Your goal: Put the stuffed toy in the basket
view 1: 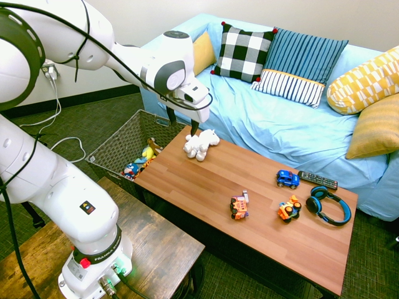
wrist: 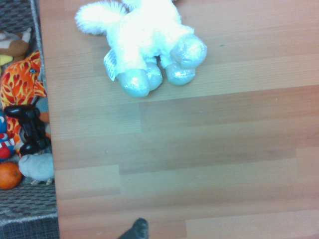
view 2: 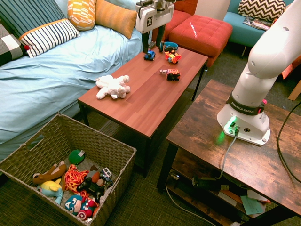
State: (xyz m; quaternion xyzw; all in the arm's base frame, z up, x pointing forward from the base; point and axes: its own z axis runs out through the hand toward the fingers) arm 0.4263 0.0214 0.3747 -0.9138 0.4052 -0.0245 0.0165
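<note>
Taking the coffee table (view 2: pixel 141 101) as landmark: nearest, on the floor off its end, the basket (view 2: pixel 28 157) stands holding assorted toys (view 2: pixel 80 186); the stuffed toy (view 2: pixel 113 86) lies on its side on the tabletop near that end, toward the sofa (view 2: pixel 42 80) edge, outside the basket; above the table, apart from the plush, the gripper (view 2: pixel 153 38) hangs pointing down, fingers spread and empty; farther along lie small toy vehicles (view 2: pixel 170 74); beyond them, headphones (view 2: pixel 168 45) at the far end.
</note>
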